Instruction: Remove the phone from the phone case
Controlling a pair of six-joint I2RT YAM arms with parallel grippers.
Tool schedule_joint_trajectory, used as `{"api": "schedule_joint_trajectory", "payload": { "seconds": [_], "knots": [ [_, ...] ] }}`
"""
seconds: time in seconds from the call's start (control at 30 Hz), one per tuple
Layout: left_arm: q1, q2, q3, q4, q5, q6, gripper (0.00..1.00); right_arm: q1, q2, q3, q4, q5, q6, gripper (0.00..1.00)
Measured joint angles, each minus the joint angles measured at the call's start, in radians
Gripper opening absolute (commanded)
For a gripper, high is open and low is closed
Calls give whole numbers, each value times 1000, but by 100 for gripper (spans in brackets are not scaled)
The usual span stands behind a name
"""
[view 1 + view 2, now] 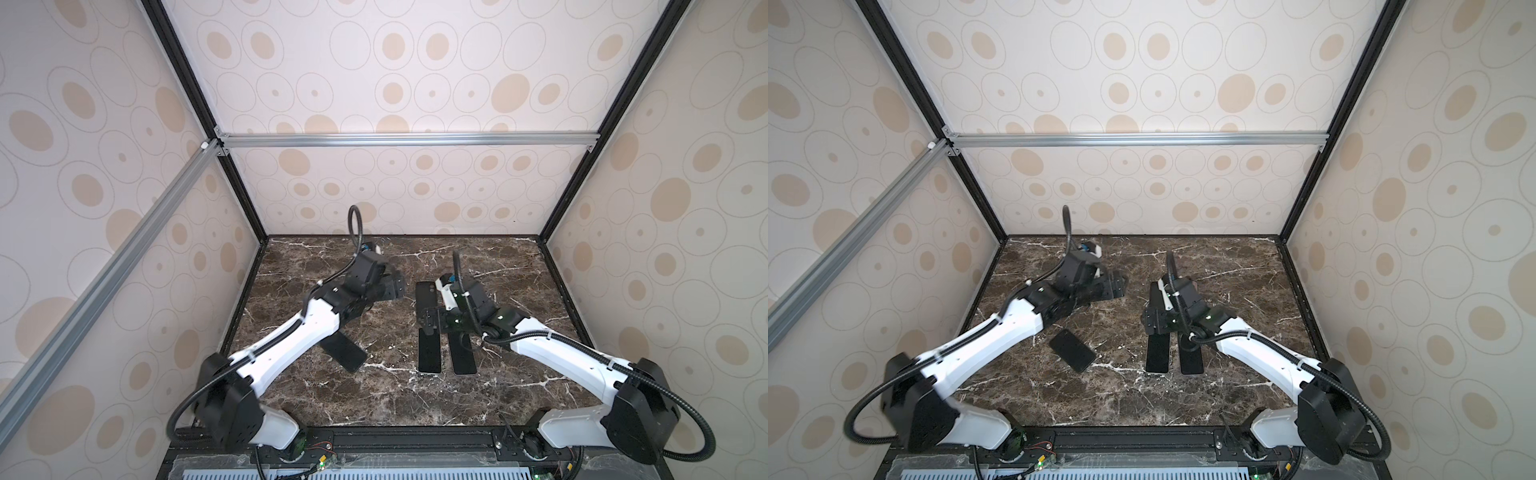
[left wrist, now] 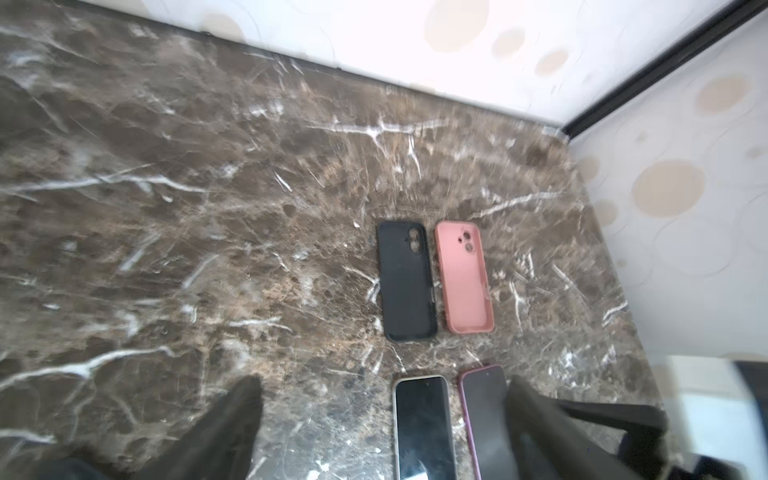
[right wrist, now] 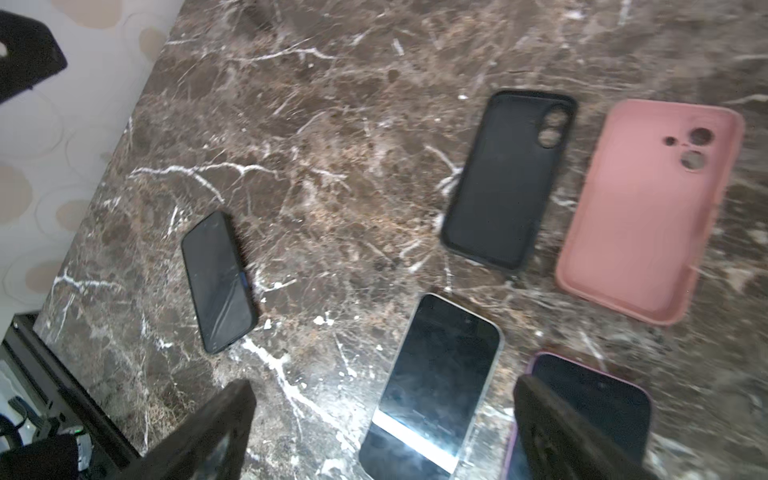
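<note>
Marble table (image 1: 1121, 399), patterned walls around. At left, the dark-rimmed phone (image 1: 1072, 350), which I judge still cased, lies flat with its long axis diagonal, back toward the arm bases from my left pincer (image 1: 1115, 286), the nearer one, spread wide and empty. Centre-right: black case (image 2: 406, 280), pink case (image 2: 464, 276), silver-rimmed phone (image 3: 432, 382), purple-rimmed phone (image 3: 590, 395). My right pincer (image 3: 384, 384) hangs over them, likewise spread, holding nothing.
</note>
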Motion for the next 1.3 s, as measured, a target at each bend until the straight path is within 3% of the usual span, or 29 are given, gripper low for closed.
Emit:
{"api": "schedule_joint_trajectory", "payload": {
  "seconds": [0.2, 0.47, 0.63, 1.03, 1.3],
  "knots": [
    [63, -348, -335, 24, -92, -8, 99, 225, 179, 58, 86, 55, -39, 100],
    [245, -588, -499, 9, -88, -3, 99, 380, 425, 249, 100, 100, -116, 100],
    [409, -626, -557, 14, 18, -2, 99, 425, 556, 383, 71, 138, -159, 100],
    [843, -593, -696, 141, 420, -30, 99, 428, 761, 568, -17, 153, -200, 100],
    [956, -562, -721, 189, 567, -37, 99, 428, 845, 677, -86, 146, -206, 100]
  ]
}}
